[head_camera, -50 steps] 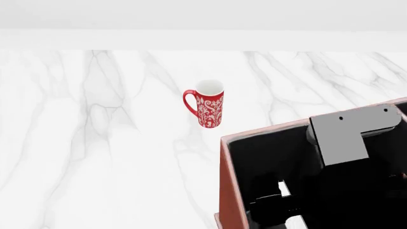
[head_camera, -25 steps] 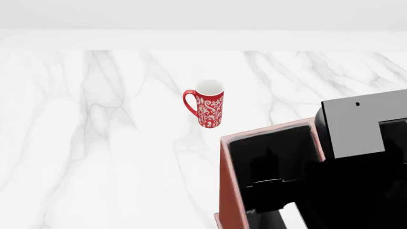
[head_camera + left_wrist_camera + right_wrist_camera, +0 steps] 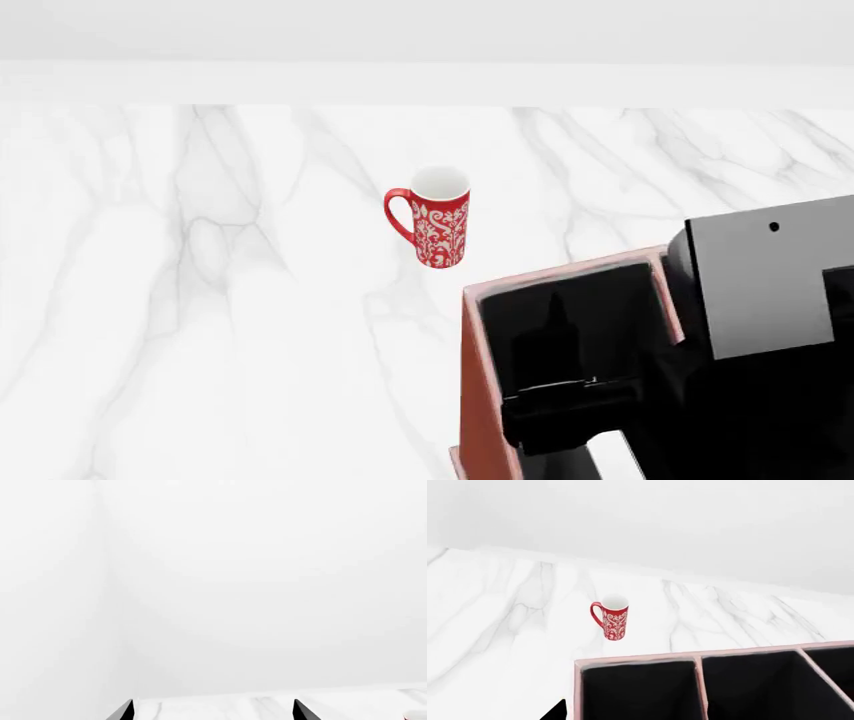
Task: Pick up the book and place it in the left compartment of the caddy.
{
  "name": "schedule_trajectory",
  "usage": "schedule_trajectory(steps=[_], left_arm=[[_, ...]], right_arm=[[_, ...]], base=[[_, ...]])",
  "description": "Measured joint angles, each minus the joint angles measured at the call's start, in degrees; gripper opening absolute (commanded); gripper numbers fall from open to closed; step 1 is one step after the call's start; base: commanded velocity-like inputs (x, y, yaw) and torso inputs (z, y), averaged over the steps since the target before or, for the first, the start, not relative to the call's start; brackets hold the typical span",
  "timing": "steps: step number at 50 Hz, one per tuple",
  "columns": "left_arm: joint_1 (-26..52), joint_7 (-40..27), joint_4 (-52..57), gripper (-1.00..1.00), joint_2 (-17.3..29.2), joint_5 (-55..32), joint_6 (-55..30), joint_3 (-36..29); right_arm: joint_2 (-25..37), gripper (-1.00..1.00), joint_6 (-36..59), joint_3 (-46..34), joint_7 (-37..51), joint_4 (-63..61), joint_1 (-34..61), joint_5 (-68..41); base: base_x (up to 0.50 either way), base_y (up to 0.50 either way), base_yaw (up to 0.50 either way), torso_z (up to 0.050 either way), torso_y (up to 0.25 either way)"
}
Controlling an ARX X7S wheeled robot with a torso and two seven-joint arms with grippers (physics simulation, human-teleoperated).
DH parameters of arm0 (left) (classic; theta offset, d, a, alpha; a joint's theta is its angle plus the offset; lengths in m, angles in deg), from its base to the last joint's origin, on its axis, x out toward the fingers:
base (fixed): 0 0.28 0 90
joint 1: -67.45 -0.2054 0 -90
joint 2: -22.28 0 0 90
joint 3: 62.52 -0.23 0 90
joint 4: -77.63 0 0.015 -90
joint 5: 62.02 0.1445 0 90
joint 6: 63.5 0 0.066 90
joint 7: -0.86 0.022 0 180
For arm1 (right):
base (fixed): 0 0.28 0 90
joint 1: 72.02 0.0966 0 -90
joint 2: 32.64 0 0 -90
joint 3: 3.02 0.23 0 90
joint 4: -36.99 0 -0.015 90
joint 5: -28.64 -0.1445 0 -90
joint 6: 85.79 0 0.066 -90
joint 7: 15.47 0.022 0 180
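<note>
Placing step in hand: the book looks to be at the caddy, and by my reading the release into the left compartment is already done.
Book (image 3: 610,460): only a white sliver, read as page edges, shows at the lower edge of the head view, inside the caddy. The black cover cannot be separated from the black interior.
Right hand (image 3: 574,405): a dark mass raised above the left section, just over the white sliver. It is open and has let go of the book.
Left hand (image 3: 212,716): fingertips spread wide with nothing between them, raised and facing a blank wall, away from the work.
Caddy (image 3: 475,400): a reddish-brown, leather-look box with sloped outer walls, a matt black lining and thin dividers with reddish top edges.
Left compartment (image 3: 614,310): a long, narrow, deep section with black inner walls, next to the caddy's left wall.
Mug (image 3: 441,230): tall and red with a white scroll pattern, a white inside and a loop handle. It stands upright, apart from the caddy.
Worktop (image 3: 200,300): white marble look with grey veining, smooth and flat.
Right arm link (image 3: 767,290): a plain grey block with squared faces, above the caddy.
Next move calls for: confirming that the book sits fully within the narrow section and clear of the divider, then moving the hand away from above the rim.
</note>
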Motion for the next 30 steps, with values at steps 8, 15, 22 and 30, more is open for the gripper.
schedule_trajectory(steps=[8, 15, 22, 30], left_arm=[[0.12, -0.18, 0.20, 1.00, 0.07, 0.05, 0.18, -0.33], [0.11, -0.31, 0.18, 1.00, 0.18, 0.00, 0.34, -0.37], [-0.06, -0.43, 0.15, 1.00, 0.30, -0.09, 0.56, -0.25], [-0.35, -0.60, 0.22, 1.00, 0.51, -0.25, 0.82, 0.00]], right_arm=[[0.76, 1.00, -1.39, 0.52, 1.93, -2.61, -0.89, 1.17], [1.50, 1.00, -2.83, 0.96, 3.42, -4.69, -1.96, 2.67], [2.30, 1.00, -4.56, 1.42, 4.88, -6.65, -3.29, 4.14], [3.18, 1.00, -6.49, 2.10, 6.00, -8.36, -4.43, 4.94]], base=[[0.00, 0.00, 0.00, 0.000, 0.000], [0.00, 0.00, 0.00, 0.000, 0.000], [0.00, 0.00, 0.00, 0.000, 0.000], [0.00, 0.00, 0.00, 0.000, 0.000]])
